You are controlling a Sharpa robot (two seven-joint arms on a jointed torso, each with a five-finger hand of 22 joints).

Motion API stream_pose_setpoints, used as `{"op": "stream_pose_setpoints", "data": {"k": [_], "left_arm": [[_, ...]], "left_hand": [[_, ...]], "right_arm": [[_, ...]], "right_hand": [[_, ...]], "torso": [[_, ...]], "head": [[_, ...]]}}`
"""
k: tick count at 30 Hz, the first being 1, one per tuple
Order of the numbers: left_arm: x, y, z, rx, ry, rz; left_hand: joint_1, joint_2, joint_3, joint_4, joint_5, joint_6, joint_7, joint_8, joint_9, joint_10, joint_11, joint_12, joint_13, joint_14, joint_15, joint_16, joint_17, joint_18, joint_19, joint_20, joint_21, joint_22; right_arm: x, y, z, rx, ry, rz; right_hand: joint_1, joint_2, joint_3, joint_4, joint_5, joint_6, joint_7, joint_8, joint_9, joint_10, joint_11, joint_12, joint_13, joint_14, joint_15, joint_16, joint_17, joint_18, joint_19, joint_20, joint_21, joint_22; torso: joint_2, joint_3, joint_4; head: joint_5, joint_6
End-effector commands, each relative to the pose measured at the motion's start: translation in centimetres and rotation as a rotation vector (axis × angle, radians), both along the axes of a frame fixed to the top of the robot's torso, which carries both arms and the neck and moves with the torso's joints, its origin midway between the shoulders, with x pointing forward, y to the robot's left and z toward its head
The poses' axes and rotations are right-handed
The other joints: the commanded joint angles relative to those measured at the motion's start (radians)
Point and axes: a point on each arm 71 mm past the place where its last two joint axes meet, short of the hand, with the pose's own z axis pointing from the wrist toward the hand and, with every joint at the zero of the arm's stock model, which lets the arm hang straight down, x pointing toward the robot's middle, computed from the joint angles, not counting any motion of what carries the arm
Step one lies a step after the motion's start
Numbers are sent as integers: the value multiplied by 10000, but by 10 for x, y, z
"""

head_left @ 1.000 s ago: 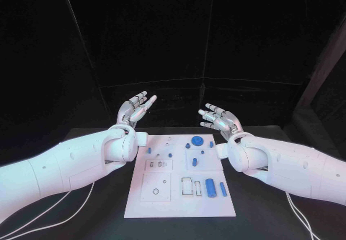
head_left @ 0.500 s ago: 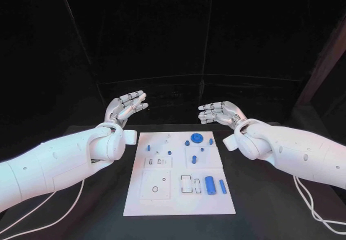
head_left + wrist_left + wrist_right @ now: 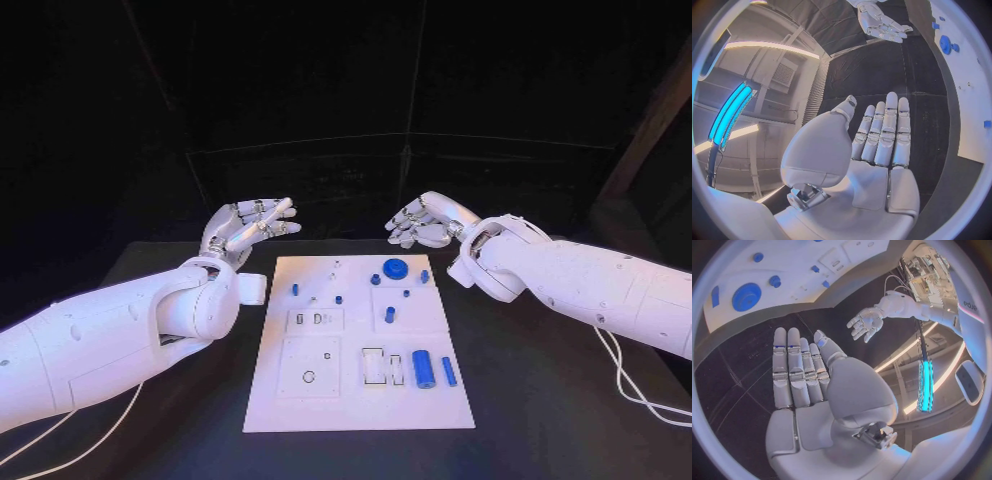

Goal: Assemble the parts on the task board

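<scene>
Looking down, I see the task board [image 3: 359, 400], a flat white rectangular plate. It lies on the black surface [image 3: 562, 400] between my two arms, and its long axis runs away from me toward the far edge. It looks smooth and matte, with shallow rectangular recesses in it.

On the near right part of the board lies a blue cylinder [image 3: 423, 369], and just beside it, to the right, a thinner blue bar [image 3: 449, 371]. Both have their long axis along the board's length. At the far end sits a round blue disc [image 3: 395, 267], seen also in my right wrist view [image 3: 746, 296] with a toothed rim. Smaller blue pegs [image 3: 389, 315] are scattered in the middle part; whether they stand or lie I cannot tell.

My left hand [image 3: 248, 228] is above the surface beyond the board's far left corner. It holds nothing, and its silver fingers [image 3: 887, 131] are extended, lying close side by side. My right hand [image 3: 423, 222] is beyond the far right corner, also holding nothing, the fingers [image 3: 795, 367] straight and near to each other. Both hands are apart from the board and from every part.
</scene>
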Motion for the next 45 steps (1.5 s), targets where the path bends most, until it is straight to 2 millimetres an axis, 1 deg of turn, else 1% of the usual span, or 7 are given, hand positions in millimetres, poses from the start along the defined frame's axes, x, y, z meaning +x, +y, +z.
{"op": "stream_pose_setpoints", "data": {"k": [1, 4, 11, 15, 19, 30, 45], "left_arm": [[-6, -4, 5, -137, -234, -478], [-11, -5, 6, -208, -208, -627], [-24, -12, 11, -407, -144, -1045], [-28, -17, 12, -495, -119, -1234], [-31, -19, 14, -549, -110, -1346], [-35, -18, 15, -567, -86, -1390], [-33, -15, 14, -528, -53, -1329]], "left_hand": [[164, 0, 21, -160, 33, 417, -91, 61, -5, 503, -136, 46, 16, 484, -149, 98, 192, 77, 437, -118, 165, 23], [179, -12, 28, -185, 33, 405, -89, 33, -16, 482, -130, -2, 1, 486, -149, 78, 213, 72, 455, -125, 166, 15], [188, -27, 40, -227, 33, 364, -75, -36, -37, 424, -108, -110, -28, 452, -131, 10, 247, 63, 464, -124, 148, -9], [188, -27, 41, -231, 33, 359, -71, -43, -39, 418, -106, -121, -31, 453, -129, 6, 251, 63, 465, -124, 147, -11], [193, -28, 45, -242, 33, 353, -66, -56, -41, 409, -101, -141, -34, 473, -132, 8, 266, 65, 476, -125, 149, -14], [192, -36, 45, -255, 33, 340, -53, -76, -45, 390, -90, -172, -40, 486, -129, 3, 281, 64, 486, -125, 148, -19], [191, -46, 44, -270, 32, 324, -33, -99, -48, 368, -76, -207, -44, 489, -121, -10, 298, 61, 492, -122, 145, -26]], "right_arm": [[0, 7, -1, -2646, -652, 162], [0, 11, -1, -3548, -823, 222], [2, 22, 0, -5003, -1043, 342], [3, 27, 1, -5416, -1040, 425], [3, 31, 0, -5720, -944, 532], [6, 36, -4, -6134, -641, 646], [7, 35, -6, -6293, -443, 687]], "right_hand": [[-121, -378, 191, 8, 197, 632, -288, -45, 11, 955, -394, -184, 44, 1947, -584, 1099, 901, 169, 966, -572, 1887, 1109], [-248, -456, 379, -3, 165, 710, -327, -224, 6, 996, -416, -391, 49, 1976, -647, 2023, 1724, 146, 818, -659, 2777, 1721], [-520, -617, 641, 24, 44, 546, -299, -364, -1, 335, -331, -406, 7, 2002, -612, 3374, 2870, 159, 620, -600, 3959, 2573], [-658, -718, 772, 27, -39, 384, -310, -361, 2, 113, -300, -385, 26, 1968, -593, 4424, 3624, -93, 1196, -562, 5683, 4603], [-727, -734, 923, 50, -74, 297, -299, -353, 8, -14, -274, -369, 43, 1918, -547, 6302, 5414, -317, 1600, -515, 7029, 6261], [-766, -783, 1048, 68, -87, 193, -262, -351, 10, -233, -262, -369, 37, 1863, -477, 7835, 6875, -504, 1943, -447, 8103, 7650], [-697, -619, 1408, 53, -37, 336, -257, -291, 38, 99, -293, -263, 66, 1977, -495, 9606, 8598, -795, 2664, -418, 9349, 9451]], "torso": [[239, -48, 163], [360, -58, 251], [649, -80, 397], [776, -93, 443], [901, -92, 462], [1134, -83, 495], [1223, -41, 542]], "head": [[-72, 20], [-131, 41], [-276, 113], [-332, 148], [-352, 204], [-403, 229], [-482, 225]]}}
